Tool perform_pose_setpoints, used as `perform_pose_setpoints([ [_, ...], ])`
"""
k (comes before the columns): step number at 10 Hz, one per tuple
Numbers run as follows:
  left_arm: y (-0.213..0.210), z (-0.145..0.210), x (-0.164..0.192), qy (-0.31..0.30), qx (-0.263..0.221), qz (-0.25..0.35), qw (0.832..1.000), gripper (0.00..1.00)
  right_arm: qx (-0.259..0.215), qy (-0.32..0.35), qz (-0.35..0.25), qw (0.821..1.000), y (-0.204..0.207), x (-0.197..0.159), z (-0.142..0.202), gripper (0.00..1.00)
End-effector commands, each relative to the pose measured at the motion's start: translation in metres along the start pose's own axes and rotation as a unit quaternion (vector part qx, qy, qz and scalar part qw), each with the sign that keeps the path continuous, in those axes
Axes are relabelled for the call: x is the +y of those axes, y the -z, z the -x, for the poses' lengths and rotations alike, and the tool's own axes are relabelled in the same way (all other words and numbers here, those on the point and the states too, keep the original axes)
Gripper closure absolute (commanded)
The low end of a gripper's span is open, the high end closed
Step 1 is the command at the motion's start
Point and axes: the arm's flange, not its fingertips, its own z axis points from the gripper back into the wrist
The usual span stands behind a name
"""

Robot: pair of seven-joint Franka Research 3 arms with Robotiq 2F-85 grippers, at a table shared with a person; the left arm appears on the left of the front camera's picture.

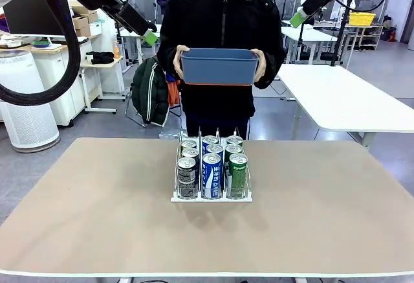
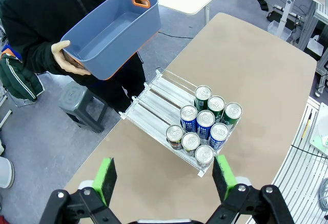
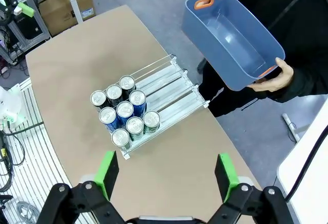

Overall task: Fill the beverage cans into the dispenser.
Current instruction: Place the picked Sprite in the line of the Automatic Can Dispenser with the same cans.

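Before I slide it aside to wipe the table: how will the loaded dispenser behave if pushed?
The dispenser holds nine upright beverage cans, so it is probably heavy for its size. Its thin wire rails may flex. All cans crowd one end, so a lift there could tip it.

The rack stands at the middle of the table, nearer its far edge. 9 cans fill its 3 lanes, 3 per lane, bunched at the near end. Behind the table a person holds a tub above the far edge.
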Motion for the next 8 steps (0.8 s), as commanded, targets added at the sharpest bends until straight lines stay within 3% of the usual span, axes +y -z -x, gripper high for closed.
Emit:
perform_pose_setpoints([
  [1, 0.0, 0.0, 0.001, 0.0, 0.001, -0.001, 1.0, 0.0, -0.001, 0.001, 0.0, 1.0, -0.001, -0.001, 0.0, 0.0],
  [8, 0.0, 0.0, 0.001, 0.0, 0.001, -0.001, 1.0, 0.0, -0.006, 0.043, 0.014, 0.999, -0.011, 0.032, -0.001, 0.0],
])
